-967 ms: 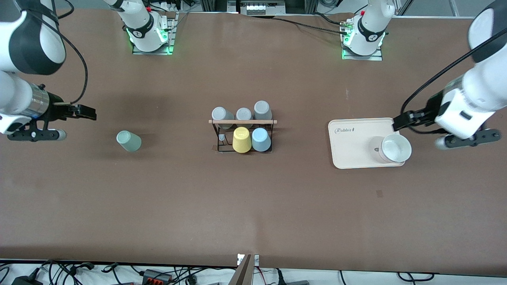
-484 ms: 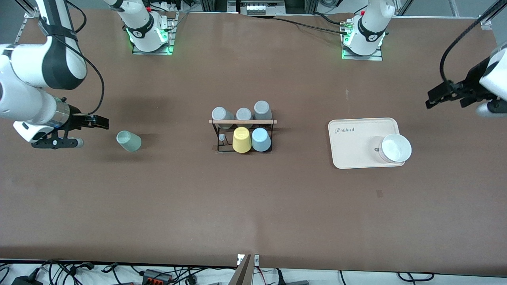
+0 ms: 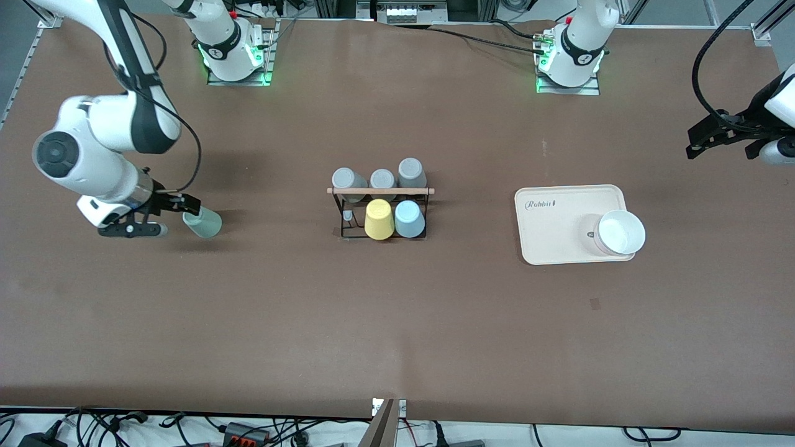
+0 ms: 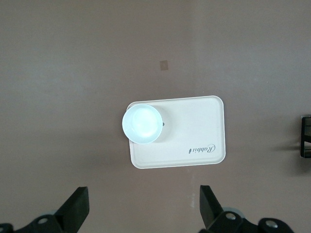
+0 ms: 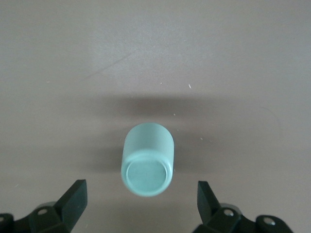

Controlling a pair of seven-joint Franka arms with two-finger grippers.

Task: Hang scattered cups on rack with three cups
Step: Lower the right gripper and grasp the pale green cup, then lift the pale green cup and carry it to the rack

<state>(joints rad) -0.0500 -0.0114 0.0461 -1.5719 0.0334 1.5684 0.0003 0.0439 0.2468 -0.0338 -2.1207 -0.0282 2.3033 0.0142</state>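
Brown table, rack [image 3: 380,211] mid-table: the right gripper [image 3: 184,205] has swept in over the mint cup [image 3: 202,222] near its end, jaws wide; left gripper [image 3: 708,138], open, has backed off.

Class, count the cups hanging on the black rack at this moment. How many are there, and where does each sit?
5. Three grey cups line the rack's row farther from the front camera; the yellow cup and the light blue cup fill the nearer row. None seems hidden.
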